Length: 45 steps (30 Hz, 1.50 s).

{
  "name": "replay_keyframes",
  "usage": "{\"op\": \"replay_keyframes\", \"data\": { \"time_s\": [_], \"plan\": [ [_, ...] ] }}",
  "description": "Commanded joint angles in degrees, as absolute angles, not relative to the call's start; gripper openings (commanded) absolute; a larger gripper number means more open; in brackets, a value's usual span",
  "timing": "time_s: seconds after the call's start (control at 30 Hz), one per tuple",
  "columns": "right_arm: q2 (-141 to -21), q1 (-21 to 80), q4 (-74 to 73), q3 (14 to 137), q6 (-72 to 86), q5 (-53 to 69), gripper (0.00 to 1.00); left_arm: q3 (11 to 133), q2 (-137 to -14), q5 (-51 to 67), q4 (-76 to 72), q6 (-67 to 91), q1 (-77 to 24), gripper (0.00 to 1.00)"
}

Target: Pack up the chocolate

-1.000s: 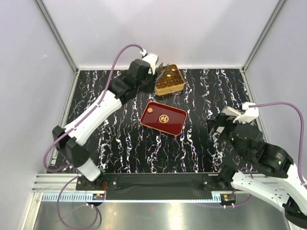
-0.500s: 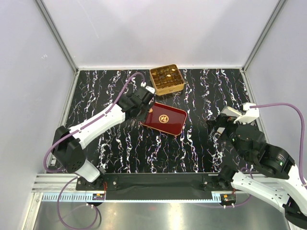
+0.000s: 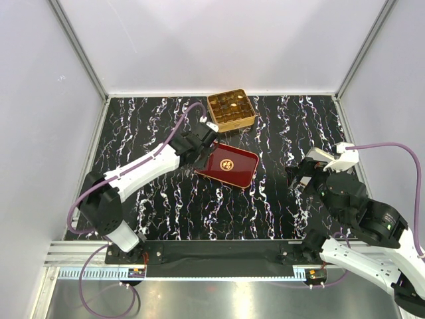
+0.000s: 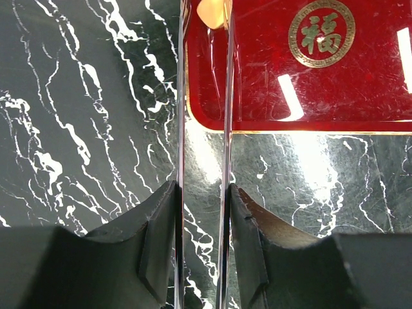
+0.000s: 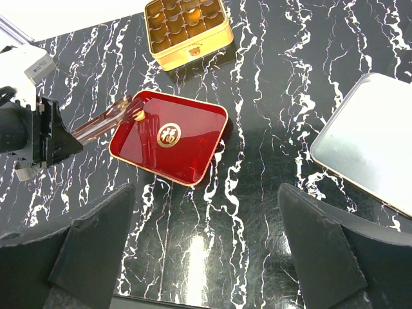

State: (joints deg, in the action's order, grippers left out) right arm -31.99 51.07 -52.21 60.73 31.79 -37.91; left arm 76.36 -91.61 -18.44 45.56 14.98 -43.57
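Observation:
My left gripper [image 4: 203, 193] is shut on a pair of thin metal tongs [image 4: 181, 129]. Their tips reach over the left corner of the glossy red tray [image 4: 360, 90] and stand on either side of a cream chocolate [image 4: 211, 13]. I cannot tell whether they pinch it. In the top view the left gripper [image 3: 198, 144] sits at the red tray's [image 3: 242, 169] left end. The gold tin [image 3: 231, 109] behind it holds several chocolates in its cells. My right gripper [image 5: 206, 244] is open and empty, hovering over the table to the right of the tray [image 5: 187, 158].
A silver rectangular lid [image 5: 367, 151] lies on the table right of the tray in the right wrist view. The gold tin [image 5: 187, 29] stands near the back wall. Grey walls enclose the table on three sides.
My left arm has swung back from over the gold tin to the red tray's left corner, and the tongs now cover the cream piece there. The right arm has not moved.

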Motion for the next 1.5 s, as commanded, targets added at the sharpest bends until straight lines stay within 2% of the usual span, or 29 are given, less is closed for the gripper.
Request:
{"op": "replay_keyframes", "data": {
  "time_s": [0.0, 1.47],
  "plan": [
    [-32.35, 51.5, -51.07, 61.44, 32.17, -38.41, 1.0, 76.73, -91.67, -19.42, 43.07, 15.82, -44.65, 0.4],
    [-30.67, 51.5, -51.59, 61.17, 32.78, -38.23, 1.0, 80.42, -93.6, -20.3, 47.55, 17.23, -46.76, 0.44]
  ]
}}
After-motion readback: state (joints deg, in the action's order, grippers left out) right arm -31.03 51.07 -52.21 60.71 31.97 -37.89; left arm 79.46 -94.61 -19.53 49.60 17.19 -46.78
